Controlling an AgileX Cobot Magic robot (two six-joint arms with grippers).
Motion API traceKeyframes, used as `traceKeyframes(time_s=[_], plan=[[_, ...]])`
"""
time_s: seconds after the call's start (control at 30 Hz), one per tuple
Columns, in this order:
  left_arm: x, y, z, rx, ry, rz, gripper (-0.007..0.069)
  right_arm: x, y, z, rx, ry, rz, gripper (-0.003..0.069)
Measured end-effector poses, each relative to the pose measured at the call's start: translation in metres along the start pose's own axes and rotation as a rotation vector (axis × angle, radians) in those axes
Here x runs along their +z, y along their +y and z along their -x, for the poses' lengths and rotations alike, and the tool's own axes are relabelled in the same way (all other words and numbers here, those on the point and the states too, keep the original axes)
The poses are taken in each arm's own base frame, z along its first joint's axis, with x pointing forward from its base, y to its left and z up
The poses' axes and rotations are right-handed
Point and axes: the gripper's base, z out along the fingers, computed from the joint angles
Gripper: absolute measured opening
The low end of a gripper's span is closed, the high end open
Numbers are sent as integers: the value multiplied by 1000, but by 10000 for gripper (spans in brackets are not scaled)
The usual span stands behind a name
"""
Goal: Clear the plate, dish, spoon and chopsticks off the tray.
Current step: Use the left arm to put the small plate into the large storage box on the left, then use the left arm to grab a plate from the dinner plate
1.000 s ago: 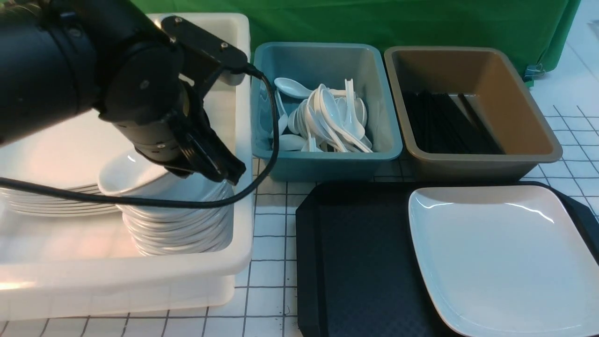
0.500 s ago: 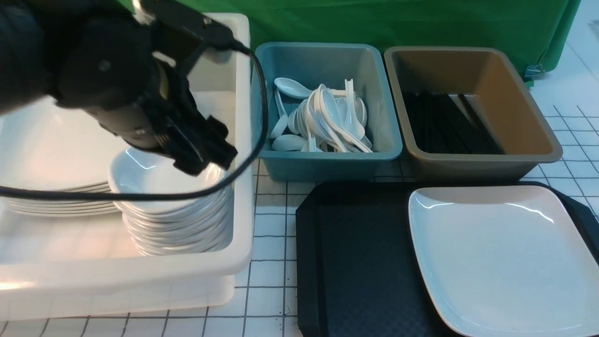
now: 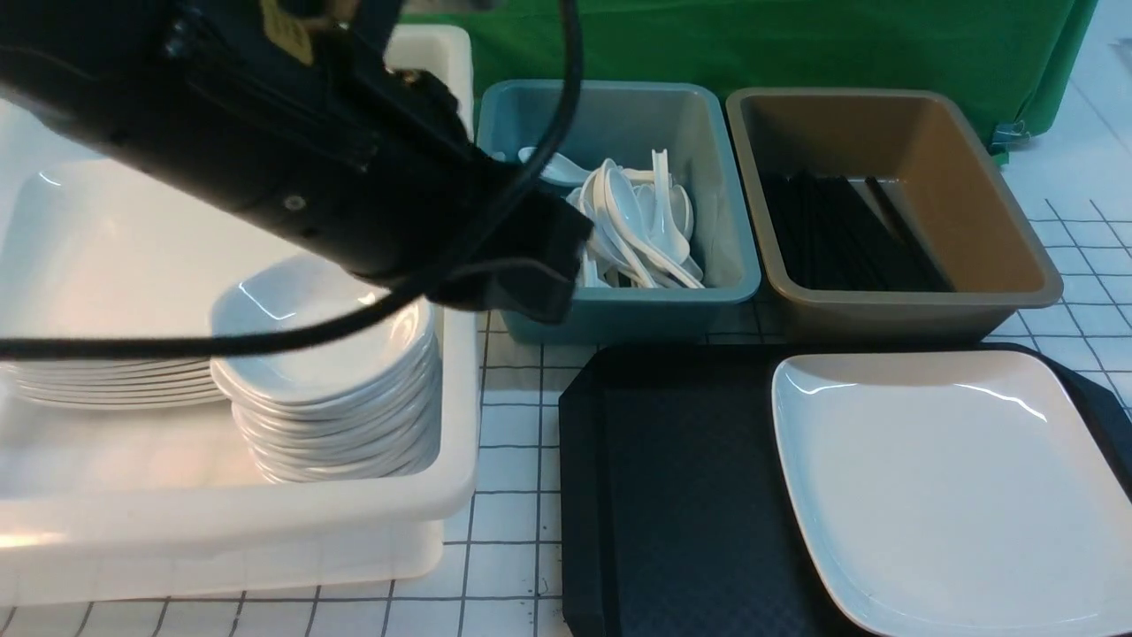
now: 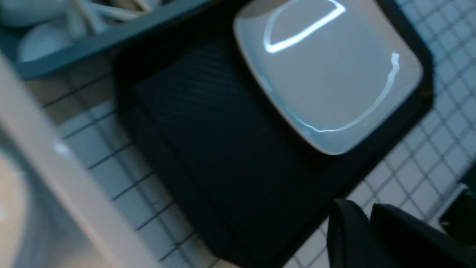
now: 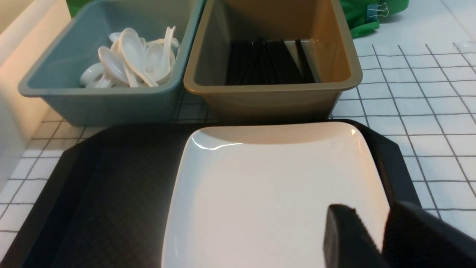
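The large white plate (image 3: 946, 478) lies on the right half of the black tray (image 3: 681, 495), whose left half is bare. My left gripper (image 3: 535, 287) hangs nearly shut and empty in front of the teal bin, above the gap between the white tub and the tray; in its wrist view the left gripper (image 4: 368, 210) shows fingers slightly apart. The top dish (image 3: 309, 327) rests on a stack of small dishes in the tub. In the right wrist view my right gripper (image 5: 372, 208) hovers over the right edge of the plate (image 5: 267, 193), fingers slightly apart, nothing between them.
The white tub (image 3: 265, 522) on the left also holds a stack of large plates (image 3: 115, 265). Behind the tray, a teal bin (image 3: 619, 305) holds several white spoons and a brown bin (image 3: 911, 305) holds black chopsticks. A green cloth hangs at the back.
My left gripper let go of the dish on the stack, rose, swung right toward the teal bin, and its jaws are closing again. The plate and tray have not moved.
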Motion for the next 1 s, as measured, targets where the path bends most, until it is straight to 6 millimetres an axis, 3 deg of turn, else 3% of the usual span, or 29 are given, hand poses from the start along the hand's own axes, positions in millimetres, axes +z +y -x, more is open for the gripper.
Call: traceKeyframes(time_s=[0.13, 0.23, 0.37, 0.67, 0.8, 1.0], plan=[[34, 4, -10, -74, 24, -107, 2, 0, 0, 0, 0, 4, -1, 101], [72, 13, -24, -187, 100, -143, 1, 0, 0, -1, -1, 7, -1, 64], [104, 12, -33, -227, 185, -150, 27, 0, 0, -1, -1, 7, -1, 59], [167, -15, -42, -337, 120, -114, 213, 0, 0, -1, -2, 7, -1, 58], [194, -10, -47, -414, 102, -84, 317, 0, 0, -1, -1, 7, -1, 60], [224, 2, -57, -501, 124, -49, 415, 0, 0, -1, -1, 7, -1, 67]])
